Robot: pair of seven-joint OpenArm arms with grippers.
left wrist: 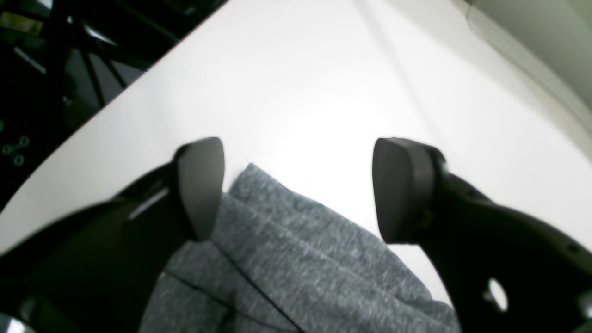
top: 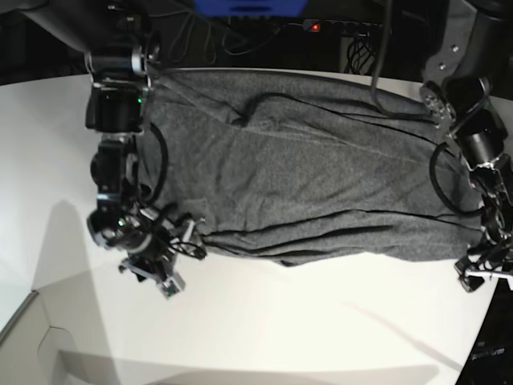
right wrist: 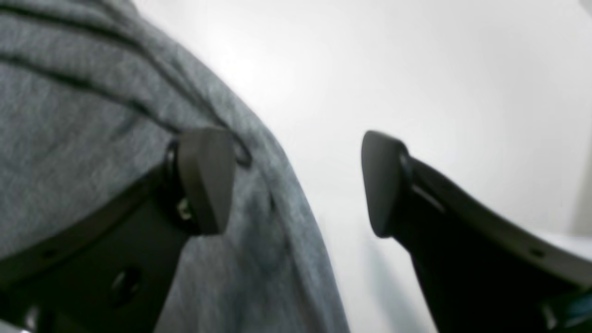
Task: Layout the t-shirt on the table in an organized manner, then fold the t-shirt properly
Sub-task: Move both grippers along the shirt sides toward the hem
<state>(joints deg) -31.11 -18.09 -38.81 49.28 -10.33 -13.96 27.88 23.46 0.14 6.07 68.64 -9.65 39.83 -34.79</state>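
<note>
I saw both claws spread, left claw (left wrist: 298,189) and right claw (right wrist: 296,182) at opposite ends of the shirt (top: 304,184), lying lengthwise across the worktop (top: 280,329).

Near half of the worktop (top: 264,321) is bare white, open for a pass along the t-shirt (top: 296,184) front edge. Shirt spans almost the full width between both arms, so no free lane across the middle. Left hand (left wrist: 298,189) has its fingers spread, shirt corner between them, bare worktop ahead. Right hand (right wrist: 298,182) also spread: fabric under one finger, bare worktop under the other. Back edge crowded by cables (top: 240,40).
</note>
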